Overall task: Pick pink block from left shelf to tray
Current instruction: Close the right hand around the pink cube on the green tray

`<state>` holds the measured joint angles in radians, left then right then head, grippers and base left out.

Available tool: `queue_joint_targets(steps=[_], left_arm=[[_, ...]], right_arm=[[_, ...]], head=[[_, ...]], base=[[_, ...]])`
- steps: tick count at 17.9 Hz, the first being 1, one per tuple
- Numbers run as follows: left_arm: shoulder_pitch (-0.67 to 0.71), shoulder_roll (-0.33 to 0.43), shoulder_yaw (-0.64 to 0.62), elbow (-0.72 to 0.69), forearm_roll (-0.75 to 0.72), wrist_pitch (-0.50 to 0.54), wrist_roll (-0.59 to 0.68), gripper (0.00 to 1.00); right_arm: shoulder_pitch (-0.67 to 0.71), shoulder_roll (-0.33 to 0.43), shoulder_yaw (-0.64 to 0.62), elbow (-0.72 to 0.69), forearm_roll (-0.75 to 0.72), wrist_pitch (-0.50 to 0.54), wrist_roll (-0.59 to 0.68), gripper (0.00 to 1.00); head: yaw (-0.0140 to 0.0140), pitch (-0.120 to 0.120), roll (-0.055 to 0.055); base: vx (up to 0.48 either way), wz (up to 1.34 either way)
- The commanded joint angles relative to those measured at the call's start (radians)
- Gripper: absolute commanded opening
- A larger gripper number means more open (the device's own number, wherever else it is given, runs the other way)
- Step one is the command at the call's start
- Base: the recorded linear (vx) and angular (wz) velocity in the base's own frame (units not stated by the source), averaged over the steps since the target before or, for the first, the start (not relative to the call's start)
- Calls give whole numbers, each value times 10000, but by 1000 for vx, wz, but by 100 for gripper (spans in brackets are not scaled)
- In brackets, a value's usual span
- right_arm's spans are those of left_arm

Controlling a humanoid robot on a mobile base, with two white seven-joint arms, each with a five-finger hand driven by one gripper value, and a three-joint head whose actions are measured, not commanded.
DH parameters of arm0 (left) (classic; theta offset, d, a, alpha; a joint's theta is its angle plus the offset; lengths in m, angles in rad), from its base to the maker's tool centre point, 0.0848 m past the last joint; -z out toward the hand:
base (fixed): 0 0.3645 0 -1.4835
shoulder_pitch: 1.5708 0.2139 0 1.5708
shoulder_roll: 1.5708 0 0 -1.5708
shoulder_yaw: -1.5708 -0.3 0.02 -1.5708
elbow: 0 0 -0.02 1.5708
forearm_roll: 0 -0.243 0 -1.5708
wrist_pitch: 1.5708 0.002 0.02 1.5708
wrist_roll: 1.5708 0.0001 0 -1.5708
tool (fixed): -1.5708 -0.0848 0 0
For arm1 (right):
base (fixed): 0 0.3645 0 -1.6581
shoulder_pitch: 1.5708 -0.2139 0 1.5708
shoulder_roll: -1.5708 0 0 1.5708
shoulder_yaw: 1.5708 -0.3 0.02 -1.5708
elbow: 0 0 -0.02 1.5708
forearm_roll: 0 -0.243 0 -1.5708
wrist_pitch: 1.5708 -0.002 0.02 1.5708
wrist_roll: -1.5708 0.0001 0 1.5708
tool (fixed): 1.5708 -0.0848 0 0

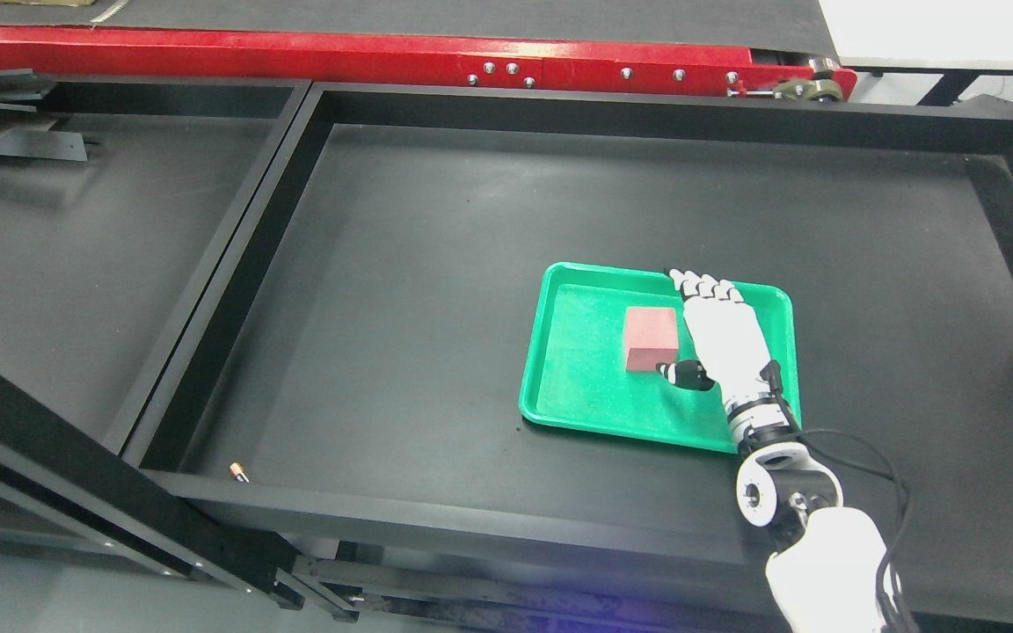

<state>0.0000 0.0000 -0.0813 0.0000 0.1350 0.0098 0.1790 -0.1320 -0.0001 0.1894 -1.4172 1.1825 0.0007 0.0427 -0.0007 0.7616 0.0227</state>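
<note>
The white right robot hand (pixel 722 338) is above the green plastic tray (pixel 572 387). Its fingers (pixel 704 286) are stretched out and relaxed, and they hold nothing. The pink rectangular block (pixel 650 338) lies in the tray, just left of the fingers, and the black thumb tip is close to its near corner.
</note>
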Motion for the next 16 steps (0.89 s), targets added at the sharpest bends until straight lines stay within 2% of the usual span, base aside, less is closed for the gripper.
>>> queue_joint_targets(steps=[1, 16], left_arm=[[-291, 175, 0, -175, 0, -6, 5, 100], [-291, 175, 0, -175, 0, -6, 5, 100]], right_arm=[[-259, -290, 84, 457, 2, -68, 570, 98], [-244, -597, 146, 933, 2, -114, 739, 98]], head=[[0, 0, 0], [0, 0, 0]], base=[[82, 77], [46, 21]])
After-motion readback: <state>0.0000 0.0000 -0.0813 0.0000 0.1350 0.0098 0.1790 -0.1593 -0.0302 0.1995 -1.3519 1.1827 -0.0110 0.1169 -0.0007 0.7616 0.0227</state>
